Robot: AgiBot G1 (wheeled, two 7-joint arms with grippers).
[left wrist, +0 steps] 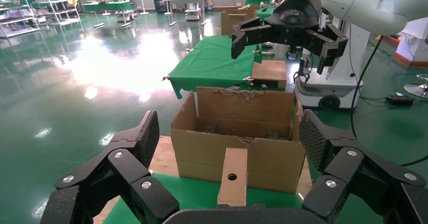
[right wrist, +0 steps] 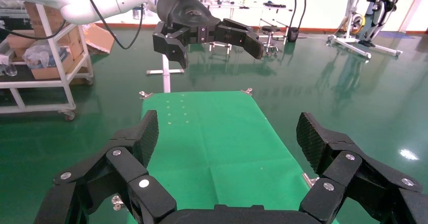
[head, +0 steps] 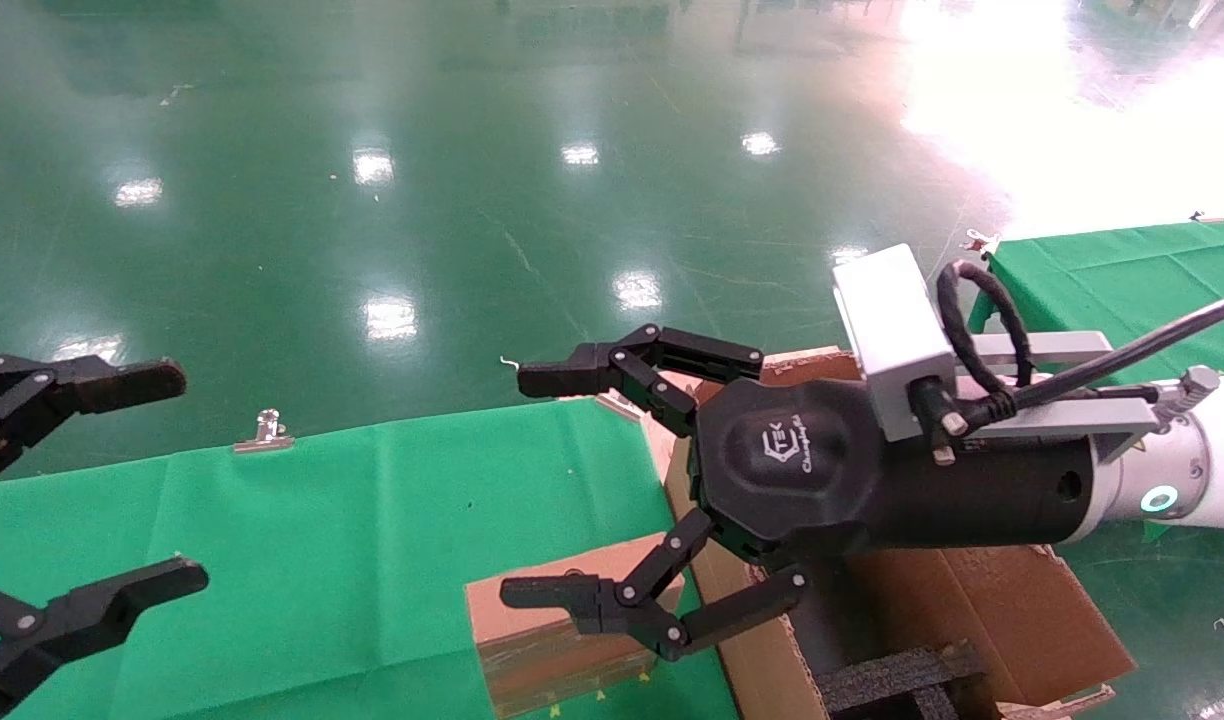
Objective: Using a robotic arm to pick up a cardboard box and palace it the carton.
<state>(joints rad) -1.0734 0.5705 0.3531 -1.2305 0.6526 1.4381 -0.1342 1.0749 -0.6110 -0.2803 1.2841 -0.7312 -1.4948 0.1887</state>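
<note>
Cardboard box [head: 562,625] sits on the green table [head: 352,520], near edge, touching the carton [head: 982,610] to its right. Right gripper [head: 572,490] hovers above it, jaws wide apart, empty. Next: left gripper closes, right stays still, open. Left gripper [head: 122,480] idles far left, also spread.

The cardboard box [head: 552,640] stands on the table [head: 302,540], just beside the carton [head: 982,610] to its right. The right gripper [head: 542,485] hangs spread above the box, reaching in over the carton. The left gripper [head: 172,475] hangs spread over the table's left end, well apart.
</note>
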